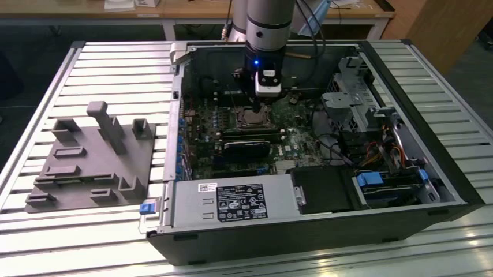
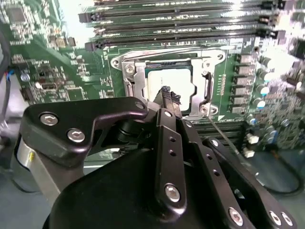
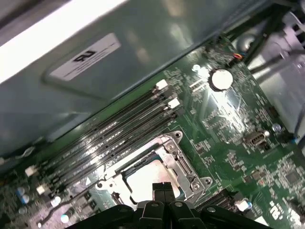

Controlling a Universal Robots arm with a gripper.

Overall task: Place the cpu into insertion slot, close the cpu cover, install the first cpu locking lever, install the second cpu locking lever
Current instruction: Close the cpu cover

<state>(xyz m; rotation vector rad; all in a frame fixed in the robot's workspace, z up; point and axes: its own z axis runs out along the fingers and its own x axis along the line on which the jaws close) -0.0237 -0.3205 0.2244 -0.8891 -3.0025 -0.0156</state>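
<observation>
While the arm [image 1: 269, 23] points down, its closed pincer [image 2: 166, 91] overhangs the cpu [image 2: 183, 81].

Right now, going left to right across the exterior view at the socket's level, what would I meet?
The grey fixture plate → cpu in its socket → silver drive cage → black case wall on the exterior view's right.

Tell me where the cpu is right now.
In both wrist views the cpu sits set into the motherboard, beside the memory slots, just beyond the hand.
</observation>
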